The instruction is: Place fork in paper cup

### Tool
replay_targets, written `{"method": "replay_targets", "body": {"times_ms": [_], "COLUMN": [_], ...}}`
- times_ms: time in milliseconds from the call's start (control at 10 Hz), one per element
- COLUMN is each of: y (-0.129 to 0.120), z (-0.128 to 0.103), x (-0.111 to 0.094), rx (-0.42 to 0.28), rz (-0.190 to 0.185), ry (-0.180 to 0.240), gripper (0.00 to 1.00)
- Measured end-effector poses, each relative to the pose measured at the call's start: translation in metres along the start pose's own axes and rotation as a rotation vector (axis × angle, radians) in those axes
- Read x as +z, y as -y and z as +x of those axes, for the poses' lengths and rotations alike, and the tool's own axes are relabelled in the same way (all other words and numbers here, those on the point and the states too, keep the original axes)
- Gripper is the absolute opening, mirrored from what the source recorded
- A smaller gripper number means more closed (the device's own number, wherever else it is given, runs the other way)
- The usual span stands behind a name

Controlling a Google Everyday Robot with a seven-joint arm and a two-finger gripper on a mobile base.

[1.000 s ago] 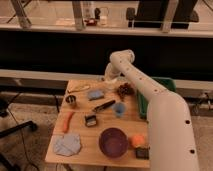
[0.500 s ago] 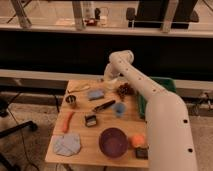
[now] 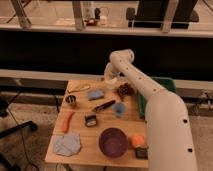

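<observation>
Camera view: a small wooden table (image 3: 95, 145) seen from above and in front, with a white robot arm (image 3: 150, 100) reaching over it from the right.
Gripper: the gripper (image 3: 111, 80) hangs at the far edge of the table, near the middle, at the end of the arm's bent wrist. It is shut, but I cannot tell whether it holds anything.
Paper cup: a white round shape sits just at the gripper, at the far edge of the table; it may be the paper cup, but it cannot be told apart from the gripper.
Fork: I cannot make out a fork with certainty.
Dark utensil: a long dark utensil (image 3: 103, 105) lies near the table's middle, slanted.
Light-blue cup: a small light-blue cup (image 3: 119, 109) stands just right of the dark utensil.
Metal cup: a small dark metal cup (image 3: 71, 100) stands on the left side.
Pinecone: a brown pinecone (image 3: 125, 90) lies near the far right, beside the arm.
Purple bowl: a purple bowl (image 3: 113, 142) sits at the near edge.
Orange ball: an orange ball (image 3: 137, 141) rests just right of the bowl.
Carrot: an orange carrot (image 3: 67, 121) lies on the left.
Blue cloth: a blue-grey cloth (image 3: 67, 144) lies at the near left corner.
</observation>
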State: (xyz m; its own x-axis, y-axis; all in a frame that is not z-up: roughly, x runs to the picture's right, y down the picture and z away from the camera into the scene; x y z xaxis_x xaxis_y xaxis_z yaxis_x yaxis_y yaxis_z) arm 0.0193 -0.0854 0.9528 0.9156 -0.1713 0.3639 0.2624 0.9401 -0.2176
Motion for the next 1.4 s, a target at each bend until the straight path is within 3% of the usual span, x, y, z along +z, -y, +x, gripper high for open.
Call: {"method": "replay_targets", "body": {"times_ms": [1400], "y": [-0.001], "z": [0.019], "x": [-0.008], "rx": [0.031], "rz": [0.005], "ry": [-0.038], "gripper": [0.00]}}
